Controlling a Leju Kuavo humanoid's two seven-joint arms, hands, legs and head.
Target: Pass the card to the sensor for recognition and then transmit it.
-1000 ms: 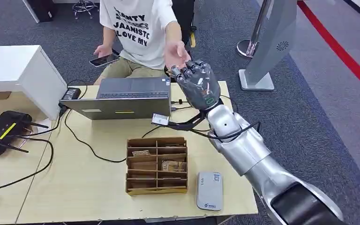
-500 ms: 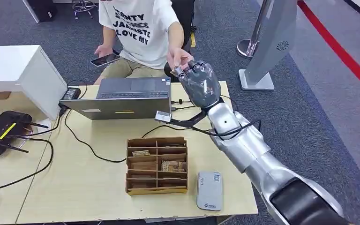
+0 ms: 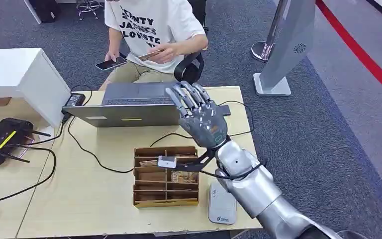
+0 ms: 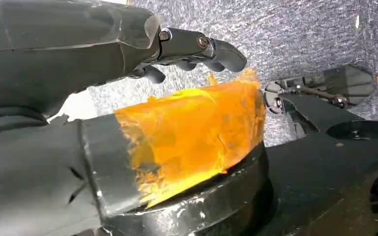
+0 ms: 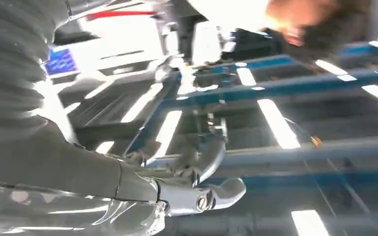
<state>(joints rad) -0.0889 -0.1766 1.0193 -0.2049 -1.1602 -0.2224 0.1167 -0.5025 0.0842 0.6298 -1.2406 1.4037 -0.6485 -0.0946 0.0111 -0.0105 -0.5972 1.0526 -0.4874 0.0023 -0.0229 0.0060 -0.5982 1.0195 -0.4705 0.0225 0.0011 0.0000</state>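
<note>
- Card [image 3: 150,55] sits in the seated person's hand [image 3: 165,52], beyond the laptop [image 3: 132,103]
- Right hand [image 3: 199,115] hovers over the bench [image 3: 89,194], fingers spread, holding nothing
- Left hand [image 4: 128,54] hangs; grip unclear
- Sensor [image 3: 222,202] lies beside the cardboard organiser [image 3: 166,175]

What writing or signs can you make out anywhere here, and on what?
"LOVSTE", clearest of several partly cut-off lines: on the person's white T-shirt.
Round spiral logo, no words: on the grey stand.
Blue mark, too small to read: on the grey card reader.
Yellow label, too small to read: on the laptop.
</note>
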